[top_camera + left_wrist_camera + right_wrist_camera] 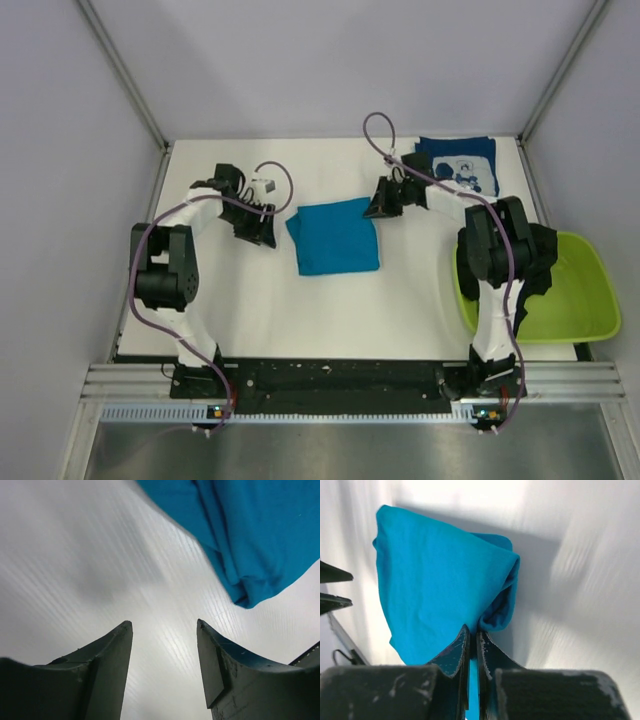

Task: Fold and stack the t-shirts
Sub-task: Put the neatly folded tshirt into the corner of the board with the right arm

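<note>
- At the near right, a lime-green basin (588, 300) by the edge of the table (300, 310).
- Draped over its left rim, a black t-shirt (541, 262). Partly hidden behind the right arm, so hard to tell how much of it lies inside.
- No telling what else sits in the basin beyond its bare green floor.
- Mid-table, a teal-blue t-shirt (333, 236), folded into a rough square and lying flat between the two grippers.
- Just left of it, the left gripper (164, 625), fingers spread wide with nothing between them. Below it only bare table, the shirt's edge close ahead.
- At the shirt's far right corner, the right gripper (473, 631), pinched almost together on a fold of teal cloth, with a sliver of teal showing in the narrow gap.
- Farthest back on the right, a navy t-shirt (458, 165), folded flat. White print too small to read, one corner crossed by the arm's cable.
</note>
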`<state>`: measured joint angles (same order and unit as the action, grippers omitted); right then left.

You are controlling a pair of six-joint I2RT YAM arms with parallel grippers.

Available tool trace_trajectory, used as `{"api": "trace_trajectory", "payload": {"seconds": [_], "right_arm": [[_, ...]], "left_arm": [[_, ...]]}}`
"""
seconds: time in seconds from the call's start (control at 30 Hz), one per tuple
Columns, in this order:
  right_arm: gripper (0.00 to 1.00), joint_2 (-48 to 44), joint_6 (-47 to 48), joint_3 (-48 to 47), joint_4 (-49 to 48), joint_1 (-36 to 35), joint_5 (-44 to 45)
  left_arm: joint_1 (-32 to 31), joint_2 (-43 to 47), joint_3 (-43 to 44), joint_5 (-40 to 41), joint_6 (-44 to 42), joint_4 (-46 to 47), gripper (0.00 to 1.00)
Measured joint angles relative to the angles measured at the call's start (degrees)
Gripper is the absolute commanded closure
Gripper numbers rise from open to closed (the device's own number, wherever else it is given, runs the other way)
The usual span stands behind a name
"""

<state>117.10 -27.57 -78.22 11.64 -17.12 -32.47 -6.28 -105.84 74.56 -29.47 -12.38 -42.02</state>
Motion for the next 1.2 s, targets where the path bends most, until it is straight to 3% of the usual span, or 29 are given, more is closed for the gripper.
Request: {"api": "trace_trajectory", "payload": {"seconds": [0.27, 0.6, 0.97, 1.2], "right_arm": [[1.0, 1.7, 17.0, -16.8, 15.7, 1.4, 4.8], [1.0, 7.3, 34.1, -36.6, 31.7, 4.8, 23.7], [1.0, 10.9, 44.2, -52.8, 34.8, 5.5, 42.1], [1.0, 12.9, 47.9, -56.9, 35.1, 6.8, 47.9]], "left_arm": [[1.0, 3.0, 0.0, 2.6, -1.1, 0.4, 0.41], [1.0, 3.1, 0.0, 4.8, -1.7, 0.5, 0.41], [1.0, 3.1, 0.0, 5.9, -2.4, 0.5, 0.41], [1.0, 3.2, 0.0, 6.5, -2.6, 0.5, 0.41]]}}
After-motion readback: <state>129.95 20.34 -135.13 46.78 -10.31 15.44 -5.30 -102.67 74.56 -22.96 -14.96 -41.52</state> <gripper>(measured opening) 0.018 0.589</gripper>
